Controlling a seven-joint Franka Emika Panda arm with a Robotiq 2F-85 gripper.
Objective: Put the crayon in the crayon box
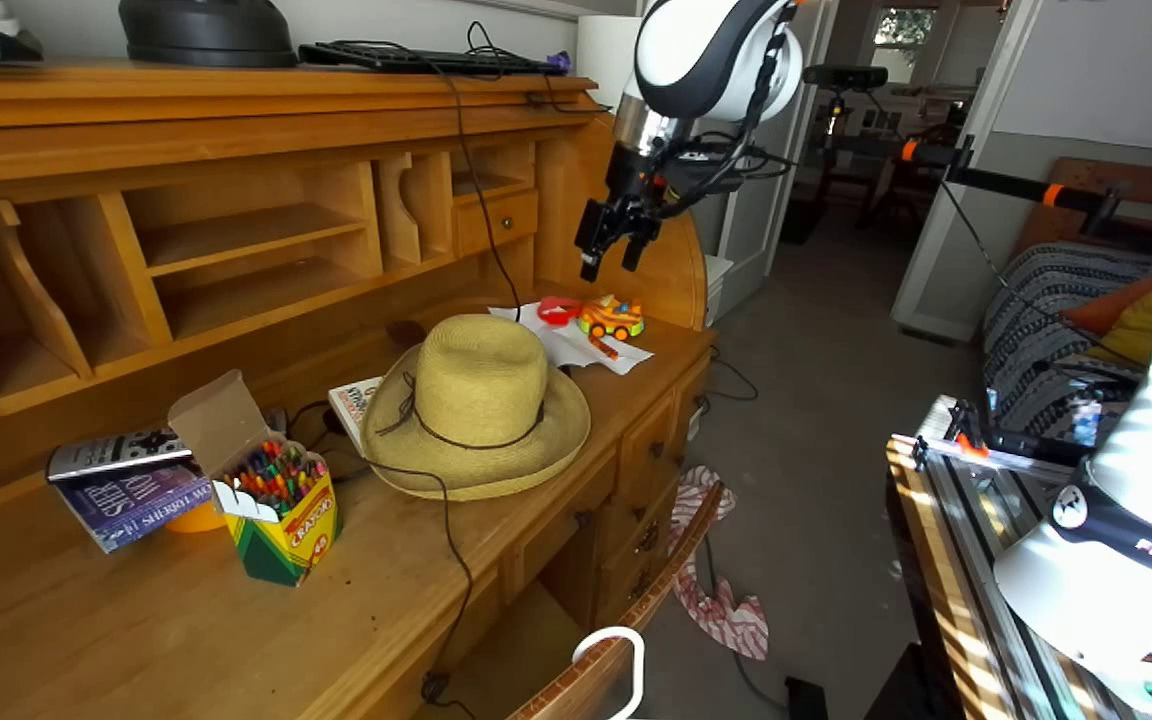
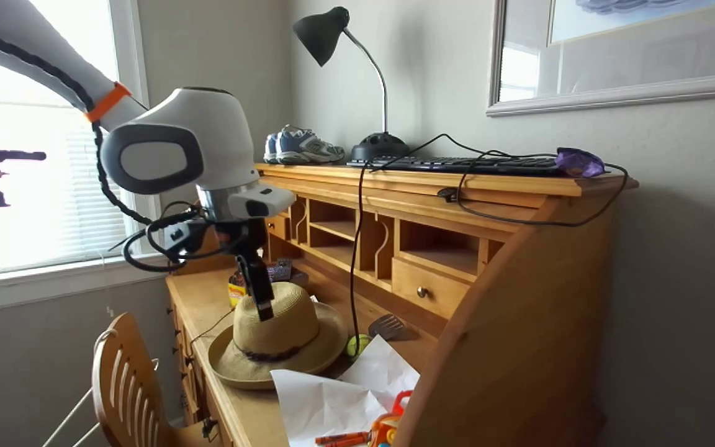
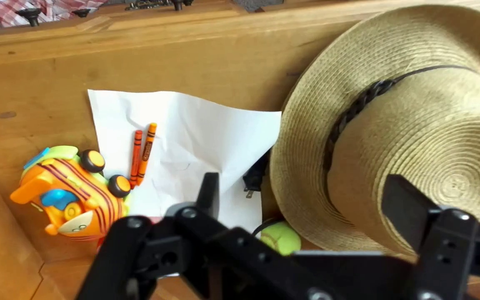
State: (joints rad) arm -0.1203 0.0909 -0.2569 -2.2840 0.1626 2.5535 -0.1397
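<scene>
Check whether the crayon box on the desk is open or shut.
Open: in an exterior view, the crayon box has its tan flap raised, and crayon tips show inside.

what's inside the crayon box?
Lots of mixed-colour crayons, tips up, as an exterior view shows. Their lower ends, and anything beneath them, are covered by the box.

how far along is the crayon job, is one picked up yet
Looks done: nothing certain; the crayon box stands open, flap up, holding many crayons. In hand: nothing; the gripper is open and empty. Left, likely the whole move: an orange crayon and a reddish crayon lie on the white paper, so one needs grasping and carrying to the box.
</scene>
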